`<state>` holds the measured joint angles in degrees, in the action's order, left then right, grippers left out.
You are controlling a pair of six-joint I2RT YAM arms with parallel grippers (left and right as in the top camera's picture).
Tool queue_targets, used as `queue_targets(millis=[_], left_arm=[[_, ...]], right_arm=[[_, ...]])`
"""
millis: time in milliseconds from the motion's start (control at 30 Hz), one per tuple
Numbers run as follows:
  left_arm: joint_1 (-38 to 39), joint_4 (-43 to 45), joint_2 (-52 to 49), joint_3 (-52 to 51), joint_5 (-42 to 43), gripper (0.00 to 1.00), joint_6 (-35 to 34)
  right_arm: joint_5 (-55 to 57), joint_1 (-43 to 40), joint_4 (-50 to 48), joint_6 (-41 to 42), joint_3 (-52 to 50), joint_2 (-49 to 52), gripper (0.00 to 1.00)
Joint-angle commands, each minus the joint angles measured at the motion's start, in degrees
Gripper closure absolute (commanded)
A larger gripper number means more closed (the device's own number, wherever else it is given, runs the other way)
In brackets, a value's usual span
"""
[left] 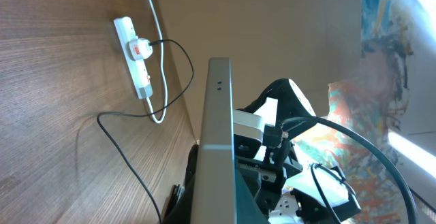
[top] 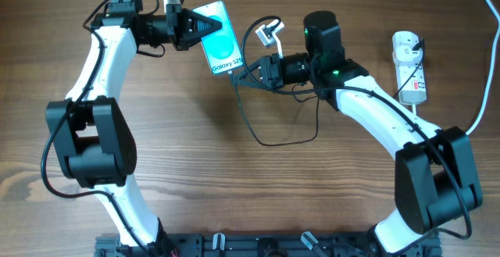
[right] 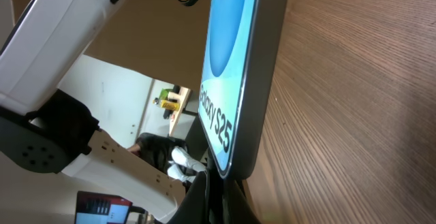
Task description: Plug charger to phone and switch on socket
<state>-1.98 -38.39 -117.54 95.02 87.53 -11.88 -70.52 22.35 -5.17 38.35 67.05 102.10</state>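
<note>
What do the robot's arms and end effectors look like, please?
The left arm and right arm have white shells, black joints and thin black cables; a green light shows on the right. The left end effector and right end effector are black.

Robot lab: mounted arms (top: 94, 132) at wooden table (top: 234, 202).

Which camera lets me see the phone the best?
The overhead camera. It shows the phone face-up, bright screen and name plain, with the left pincer gripping one side. The left wrist camera sees only its thin edge; the right wrist camera sees a close, slanted slice.
</note>
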Motion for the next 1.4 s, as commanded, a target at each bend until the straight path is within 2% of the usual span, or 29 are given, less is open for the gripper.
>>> queue_targets(millis=[0,367,833,1367], left_arm=[[0.39,-0.02,1.29,0.66,2.82,0.96,-0.33],[0.46,-0.02,1.29,0.66,2.84,0.96,-0.07],[5.01,-0.04,1.29,0.61,2.64,0.96,4.2],[5.44,-0.28,1.29,0.57,2.64,0.96,4.17]], right_arm=[[0.66,-0.9,-0.37,-0.2,0.0,0.66,0.96],[1.77,-1.05,-3.8,3.3,0.0,0.66,0.95],[5.81,-1.05,-7.63,8.37,0.0,0.66,0.96],[7.52,-1.05,-6.56,8.04,0.0,0.66,0.96]])
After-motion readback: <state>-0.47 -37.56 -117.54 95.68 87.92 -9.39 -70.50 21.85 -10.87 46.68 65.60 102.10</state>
